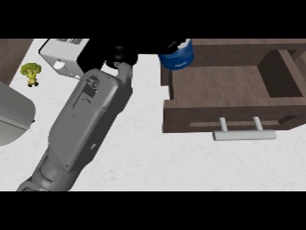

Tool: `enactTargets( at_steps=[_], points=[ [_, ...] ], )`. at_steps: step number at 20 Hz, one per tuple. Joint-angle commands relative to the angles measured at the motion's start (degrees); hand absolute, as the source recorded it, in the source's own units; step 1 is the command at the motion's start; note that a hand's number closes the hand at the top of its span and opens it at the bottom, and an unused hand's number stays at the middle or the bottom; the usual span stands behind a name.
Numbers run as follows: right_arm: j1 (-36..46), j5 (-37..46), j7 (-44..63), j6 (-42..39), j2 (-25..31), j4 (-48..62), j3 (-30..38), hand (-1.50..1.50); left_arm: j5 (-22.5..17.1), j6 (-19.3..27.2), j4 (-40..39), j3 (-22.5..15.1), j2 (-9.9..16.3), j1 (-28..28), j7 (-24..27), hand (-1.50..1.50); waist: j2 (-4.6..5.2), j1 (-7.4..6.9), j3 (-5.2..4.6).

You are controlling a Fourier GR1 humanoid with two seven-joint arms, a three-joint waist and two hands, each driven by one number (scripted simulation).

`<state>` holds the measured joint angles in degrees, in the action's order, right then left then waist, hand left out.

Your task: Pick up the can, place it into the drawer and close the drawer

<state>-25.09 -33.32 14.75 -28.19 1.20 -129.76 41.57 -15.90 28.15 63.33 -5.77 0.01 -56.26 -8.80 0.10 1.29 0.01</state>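
Fingers (172,45): black, curled over the top and far side of the can (177,58). Much of the left hand (132,50) is dark against dark, so I judge the hold from the curl alone. The contact itself is not clearly visible.

Can: blue body, pale rim at the top. It is held off the bench (148,148), over the far left corner of the open drawer (215,83). It seems to straddle the drawer's left wall rather than sit fully over the cavity. Judgement: this is the carry stage and the can is not yet released. It likely needs to go further right before lowering, or it may catch on the wall.

Arm: the grey forearm (89,112) runs from the near left edge diagonally to the far middle. That reach suits an approach to the drawer from its left side. The right hand is not in view.

Drawer: brown wood, pulled out toward the near side, bar handle (244,134) on its front. The inner face of its right wall is in shade. Being open, it is ready to receive the can. Closing it is still to do.

Other items, all left of the arm:
- white box (61,56), far left
- broccoli (31,74) just left of it
- large grey rounded body (3,112) at the left edge, not identifiable

Writing:
- can: no brand legible
- white box: dark marks on its far face, too small to read
- forearm: panel outlines only, no text
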Motion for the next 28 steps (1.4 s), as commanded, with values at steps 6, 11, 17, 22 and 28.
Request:
enactTargets(
  at_steps=[6,11,17,22,28],
  points=[
    [-0.31,4.71,-1.8,1.46,-1.18,-0.69,-5.39,-1.5,-7.1,6.14,-9.19,-4.74,-0.01,-10.17,2.3,1.5,0.03,0.33,0.02],
    [-0.36,1.27,0.57,1.84,-0.51,-3.11,-2.75,-1.5,-10.86,5.55,-18.29,-4.79,-0.01,-16.37,4.86,1.5,0.23,1.05,0.02],
    [2.95,2.6,1.23,3.19,0.88,-0.83,-3.83,-1.5,-19.3,9.71,-21.83,-12.92,-0.01,-18.63,9.27,1.5,0.41,2.11,0.05],
    [3.72,3.17,0.45,2.69,0.92,-0.72,-3.79,-1.5,-21.33,8.12,-28.9,-12.29,-0.01,-24.19,9.46,1.5,0.5,2.02,0.06],
    [4.76,2.48,2.94,5.14,1.31,-2.55,-4.59,-1.5,-26.24,9.23,-32.04,-17.02,-0.01,-23.65,11.76,1.5,0.67,2.46,0.06]
  ],
)
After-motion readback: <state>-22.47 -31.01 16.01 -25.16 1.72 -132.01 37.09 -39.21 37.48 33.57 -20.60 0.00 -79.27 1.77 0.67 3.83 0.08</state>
